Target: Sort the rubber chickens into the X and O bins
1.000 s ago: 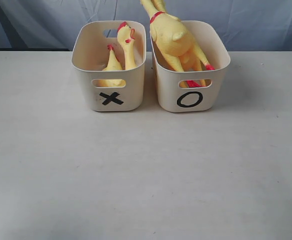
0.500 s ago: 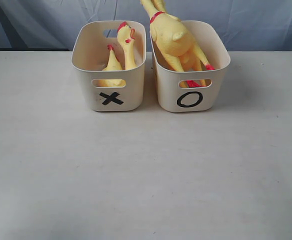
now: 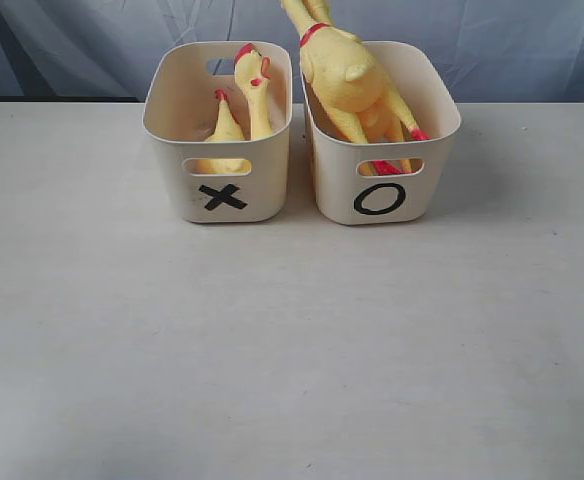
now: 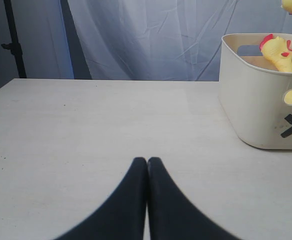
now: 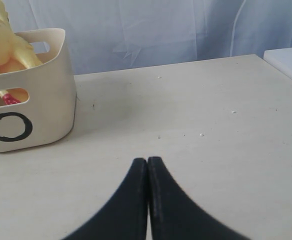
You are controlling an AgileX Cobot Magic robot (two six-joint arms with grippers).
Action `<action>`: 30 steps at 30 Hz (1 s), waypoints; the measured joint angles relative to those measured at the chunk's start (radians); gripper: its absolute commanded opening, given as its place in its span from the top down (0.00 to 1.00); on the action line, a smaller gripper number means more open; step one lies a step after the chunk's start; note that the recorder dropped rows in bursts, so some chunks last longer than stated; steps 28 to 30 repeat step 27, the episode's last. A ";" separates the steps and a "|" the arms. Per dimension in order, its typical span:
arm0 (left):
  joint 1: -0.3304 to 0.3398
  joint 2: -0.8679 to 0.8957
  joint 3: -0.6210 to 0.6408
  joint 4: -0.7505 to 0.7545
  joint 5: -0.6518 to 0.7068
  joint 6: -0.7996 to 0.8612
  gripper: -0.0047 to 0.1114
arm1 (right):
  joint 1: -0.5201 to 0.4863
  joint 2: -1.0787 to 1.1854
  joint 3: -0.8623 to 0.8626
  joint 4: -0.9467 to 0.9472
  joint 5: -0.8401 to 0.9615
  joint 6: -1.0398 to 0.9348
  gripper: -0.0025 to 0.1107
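Two cream tubs stand side by side at the back of the table. The X bin [image 3: 222,195] on the left holds a small yellow chicken [image 3: 226,125] and a larger one [image 3: 256,95] leaning upright. The O bin [image 3: 380,198] on the right holds a large yellow chicken [image 3: 352,80] that sticks out above its rim, red feet showing in the handle slot. My left gripper [image 4: 147,161] is shut and empty over bare table, the X bin [image 4: 263,100] off to one side. My right gripper [image 5: 147,160] is shut and empty too, apart from the O bin [image 5: 31,100]. Neither gripper shows in the exterior view.
A grey-white table [image 3: 292,340] stretches in front of the bins. A pale blue cloth backdrop [image 3: 512,45] hangs behind. A dark stand [image 4: 13,40] is at the back on the left arm's side. A white surface [image 5: 291,60] borders the table on the right arm's side.
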 measured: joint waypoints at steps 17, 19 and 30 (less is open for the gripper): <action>0.000 0.000 0.000 0.000 0.000 0.000 0.96 | 0.000 0.000 0.000 0.015 0.000 0.000 0.99; 0.000 0.000 0.000 0.000 0.000 0.000 0.96 | 0.000 0.000 0.000 0.015 0.000 0.000 0.99; 0.000 0.000 0.000 0.000 0.000 0.000 0.96 | 0.000 0.000 0.000 0.015 0.000 0.000 0.99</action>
